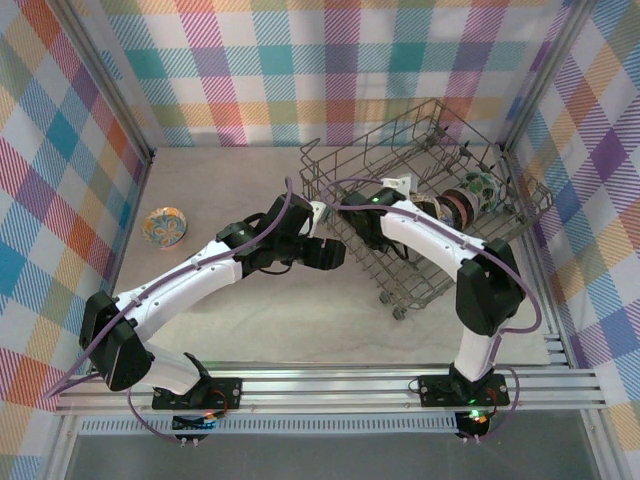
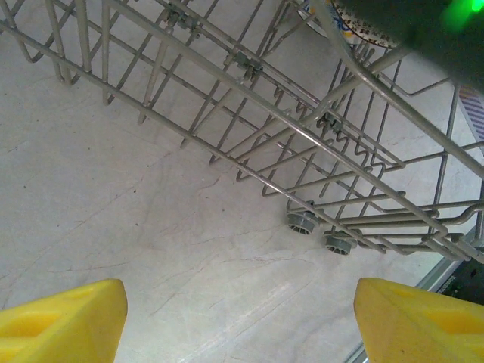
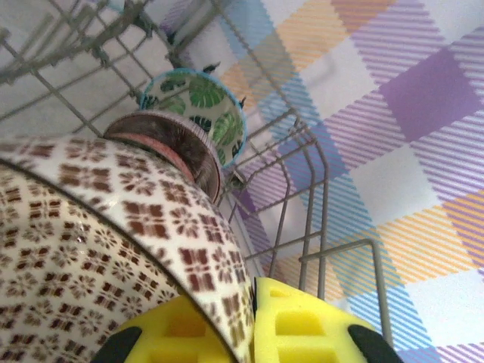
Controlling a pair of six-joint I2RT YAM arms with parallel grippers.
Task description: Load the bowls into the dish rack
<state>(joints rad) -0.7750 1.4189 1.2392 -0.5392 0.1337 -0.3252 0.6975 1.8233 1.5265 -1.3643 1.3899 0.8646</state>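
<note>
The grey wire dish rack [image 1: 352,172] stands at the right of the table. Inside it four bowls stand on edge in a row: a green-leaf bowl [image 1: 482,185] [image 3: 200,102], a dark bowl [image 1: 460,206] [image 3: 174,147], a blue-and-yellow bowl and a beige lattice bowl [image 1: 432,208] [image 3: 113,249]. My right gripper [image 1: 412,200] [image 3: 249,325] reaches into the rack and is shut on the lattice bowl's rim. An orange-teal bowl [image 1: 165,226] lies on the table at the far left. My left gripper [image 1: 328,253] [image 2: 242,325] is open over bare table beside the rack's near left side [image 2: 302,128].
The rack's small grey wheels [image 2: 302,221] rest on the pale tabletop [image 1: 250,180]. Plaid walls [image 1: 330,70] close in the table at the back and both sides. An aluminium rail [image 1: 330,385] runs along the near edge by the arm bases.
</note>
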